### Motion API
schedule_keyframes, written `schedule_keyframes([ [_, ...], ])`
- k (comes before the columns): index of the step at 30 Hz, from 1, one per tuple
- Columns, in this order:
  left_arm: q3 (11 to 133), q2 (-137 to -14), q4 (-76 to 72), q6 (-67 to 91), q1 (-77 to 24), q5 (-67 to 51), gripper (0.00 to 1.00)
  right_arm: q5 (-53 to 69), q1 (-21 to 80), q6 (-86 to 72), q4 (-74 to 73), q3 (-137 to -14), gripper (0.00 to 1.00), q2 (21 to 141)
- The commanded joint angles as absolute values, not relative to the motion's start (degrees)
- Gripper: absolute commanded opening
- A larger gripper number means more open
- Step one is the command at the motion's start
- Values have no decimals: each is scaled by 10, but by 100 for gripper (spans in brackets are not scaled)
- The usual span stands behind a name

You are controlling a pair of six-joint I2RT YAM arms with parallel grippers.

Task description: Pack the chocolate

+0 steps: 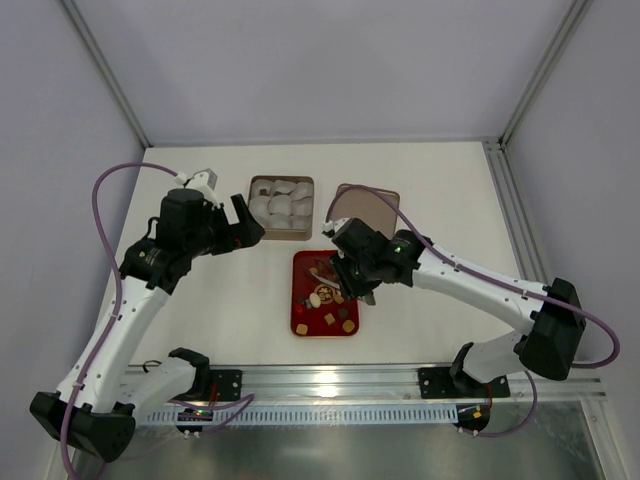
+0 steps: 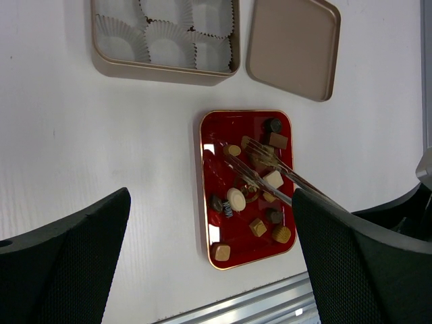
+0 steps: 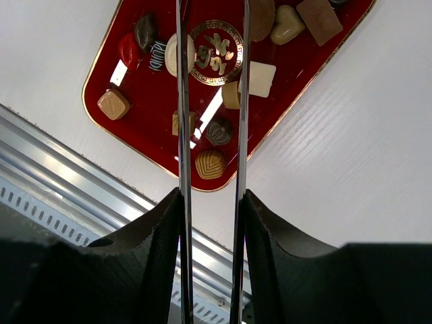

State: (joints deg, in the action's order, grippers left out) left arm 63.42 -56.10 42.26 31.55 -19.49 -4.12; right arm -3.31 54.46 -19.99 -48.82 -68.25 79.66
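The chocolate, several small dark, tan and cream pieces [image 2: 236, 198], lies loose in a red tray [image 2: 202, 202] near the table's front. My right gripper [image 3: 211, 196] is part open around a pair of metal tongs [image 3: 181, 135], whose two arms stand apart over the tray's gold emblem, beside a cream square piece [image 3: 260, 79]. The tong tips run off the top of the right wrist view; in the left wrist view the tongs [image 2: 270, 179] reach toward the tray's far half. My left gripper [image 2: 210, 196] hangs open high above the table, left of the tray, holding nothing.
A tan box [image 1: 281, 207] lined with white paper cups sits behind the tray, its lid [image 1: 365, 205] lying to its right. A metal rail [image 1: 350, 380] runs along the table's front edge just below the tray [image 1: 297, 300].
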Motion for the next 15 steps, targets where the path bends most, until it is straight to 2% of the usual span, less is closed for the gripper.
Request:
schedule_keyframes([
  [1, 638, -553, 404, 318, -197, -41, 100, -49, 548, -191, -464, -694, 42, 806],
  [15, 633, -551, 404, 316, -197, -40, 100, -62, 548, -191, -457, -705, 41, 843],
])
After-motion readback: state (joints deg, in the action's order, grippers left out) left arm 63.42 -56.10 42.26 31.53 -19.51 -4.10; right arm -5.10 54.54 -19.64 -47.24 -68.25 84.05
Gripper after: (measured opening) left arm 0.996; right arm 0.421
